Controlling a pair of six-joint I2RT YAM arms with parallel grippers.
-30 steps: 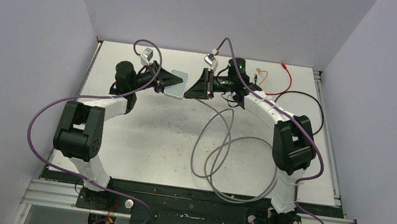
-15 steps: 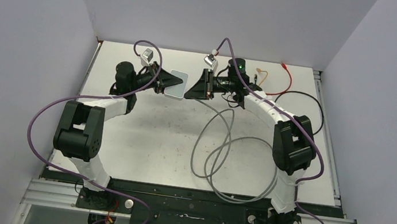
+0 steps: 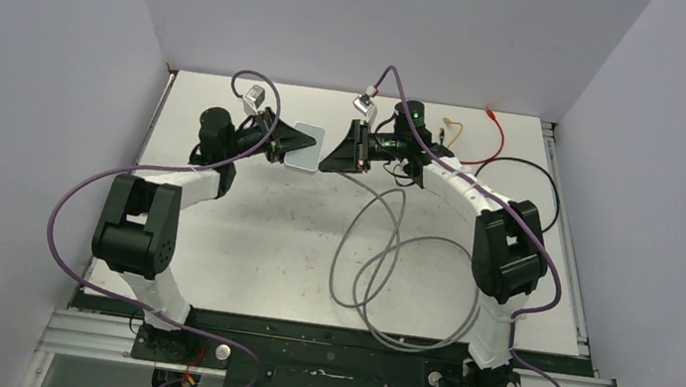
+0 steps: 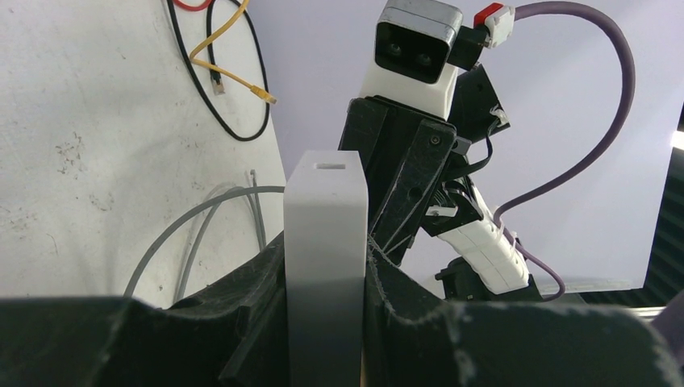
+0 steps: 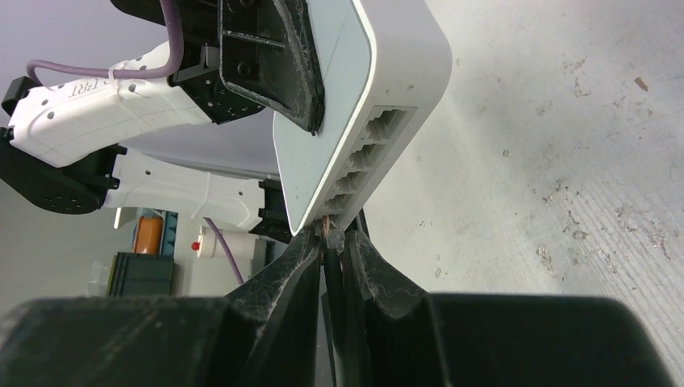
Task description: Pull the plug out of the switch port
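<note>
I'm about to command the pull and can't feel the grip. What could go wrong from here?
1. The right tool grips only a narrow part of the plug at the end socket of the switch; it may slip off.
2. The left tool holds the switch in the air by its flat faces; a hard pull could twist or drag it out.
3. The grey cable loops on the table beside the right arm and might snag.

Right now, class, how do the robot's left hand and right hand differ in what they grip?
The left hand clamps the switch across its broad flat faces; the right hand pinches the thin plug at the switch's end socket. The left hand's fingers stand the switch's thickness apart; the right hand's nearly touch. Both are shut, meeting at the switch.
</note>
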